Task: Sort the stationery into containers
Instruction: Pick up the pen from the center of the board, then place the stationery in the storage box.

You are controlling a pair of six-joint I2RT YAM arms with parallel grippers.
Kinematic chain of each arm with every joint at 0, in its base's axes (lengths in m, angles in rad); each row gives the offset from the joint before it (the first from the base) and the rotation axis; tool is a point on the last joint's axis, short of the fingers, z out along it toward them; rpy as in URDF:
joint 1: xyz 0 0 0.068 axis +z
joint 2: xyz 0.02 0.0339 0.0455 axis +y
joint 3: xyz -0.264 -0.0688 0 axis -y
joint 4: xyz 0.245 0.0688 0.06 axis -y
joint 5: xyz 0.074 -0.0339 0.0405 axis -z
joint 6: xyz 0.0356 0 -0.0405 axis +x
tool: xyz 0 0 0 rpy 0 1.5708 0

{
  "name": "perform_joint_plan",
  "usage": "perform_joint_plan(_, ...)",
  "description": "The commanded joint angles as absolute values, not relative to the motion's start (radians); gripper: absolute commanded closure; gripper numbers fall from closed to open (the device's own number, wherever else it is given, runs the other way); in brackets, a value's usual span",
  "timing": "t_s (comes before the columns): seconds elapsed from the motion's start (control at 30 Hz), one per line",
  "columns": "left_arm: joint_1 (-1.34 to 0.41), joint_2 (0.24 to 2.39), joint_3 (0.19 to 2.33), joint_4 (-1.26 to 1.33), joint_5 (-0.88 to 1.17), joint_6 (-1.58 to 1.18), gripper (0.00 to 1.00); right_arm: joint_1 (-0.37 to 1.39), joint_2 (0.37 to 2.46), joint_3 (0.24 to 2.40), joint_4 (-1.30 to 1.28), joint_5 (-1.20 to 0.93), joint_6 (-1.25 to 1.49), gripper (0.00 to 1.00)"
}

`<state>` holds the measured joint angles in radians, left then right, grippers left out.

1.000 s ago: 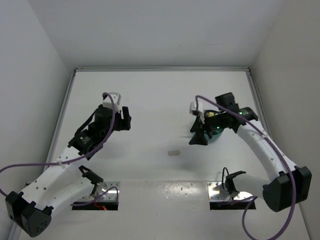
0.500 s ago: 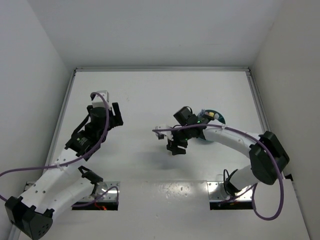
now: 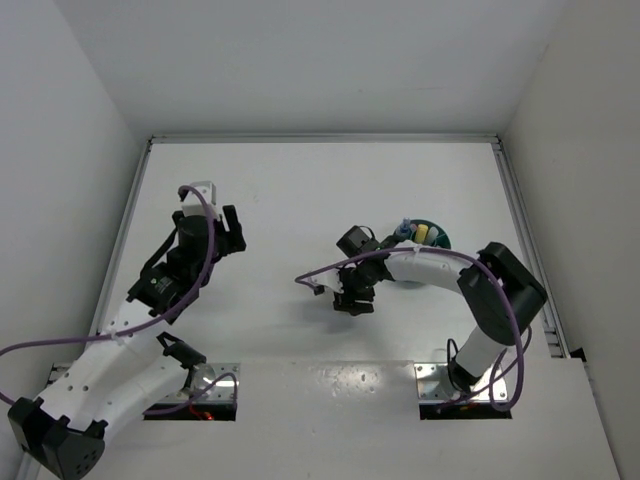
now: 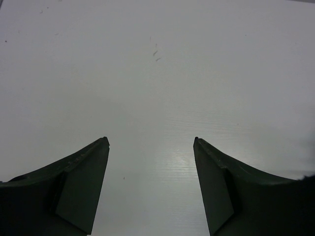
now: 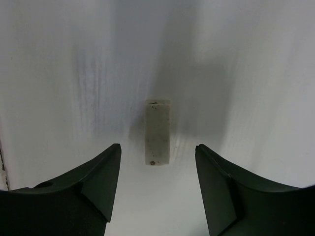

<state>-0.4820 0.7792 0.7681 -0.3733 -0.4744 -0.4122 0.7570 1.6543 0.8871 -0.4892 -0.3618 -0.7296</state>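
Note:
A small grey-tan block [image 5: 158, 132] lies flat on the white table, lengthwise between and just beyond the tips of my right gripper [image 5: 157, 145], which is open and holds nothing. Seen from above, that right gripper [image 3: 352, 299] hangs over the block and hides it. Behind it, to the right, stands the round teal cup [image 3: 438, 240], with a yellow highlighter [image 3: 422, 233] and a blue-white marker [image 3: 403, 226] poking out. My left gripper [image 3: 233, 232] is open over bare table at the left; the left wrist view shows nothing between the open jaws of the left gripper [image 4: 150, 139].
The table's raised edges run along the left [image 3: 127, 230], the back [image 3: 320, 139] and the right [image 3: 520, 230]. Purple cables loop off both arms. Two metal base plates [image 3: 455, 385] sit at the near edge.
My right arm has swung left from the teal cup to above the block, covering it in the top view. The left arm has drawn back slightly to the left.

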Motion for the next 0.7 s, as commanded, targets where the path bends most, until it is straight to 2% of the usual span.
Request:
perform_joint_plan(0.0,-0.469,0.756,0.769,-0.364,-0.465,-0.414,0.25,0.773,1.68,0.928,-0.466,-0.348,-0.733,0.39)
perform_joint_plan(0.17,-0.469,0.756,0.769,-0.364,-0.465,-0.414,0.25,0.793,1.715,0.928,-0.457,-0.333,-0.712,0.41)
perform_joint_plan(0.23,-0.469,0.756,0.769,-0.364,-0.465,-0.414,0.25,0.793,1.744,0.937,-0.457,-0.321,-0.703,0.45)
perform_joint_plan(0.37,-0.469,0.756,0.769,-0.364,-0.465,-0.414,0.25,0.793,1.77,0.95,-0.466,-0.311,-0.693,0.62)
perform_joint_plan(0.47,-0.469,0.756,0.769,-0.364,-0.465,-0.414,0.25,0.793,1.779,0.96,-0.466,-0.302,-0.683,0.84)
perform_joint_plan(0.5,-0.469,0.756,0.769,-0.364,-0.465,-0.414,0.25,0.793,1.764,0.96,-0.475,-0.293,-0.666,0.94)
perform_joint_plan(0.57,-0.469,0.756,0.769,-0.364,-0.465,-0.414,0.25,0.784,1.692,0.988,-0.476,-0.293,-0.603,1.0)
perform_joint_plan(0.67,-0.469,0.747,0.769,-0.364,-0.456,-0.414,0.25,0.773,1.586,1.04,-0.445,-0.204,-0.421,1.0)
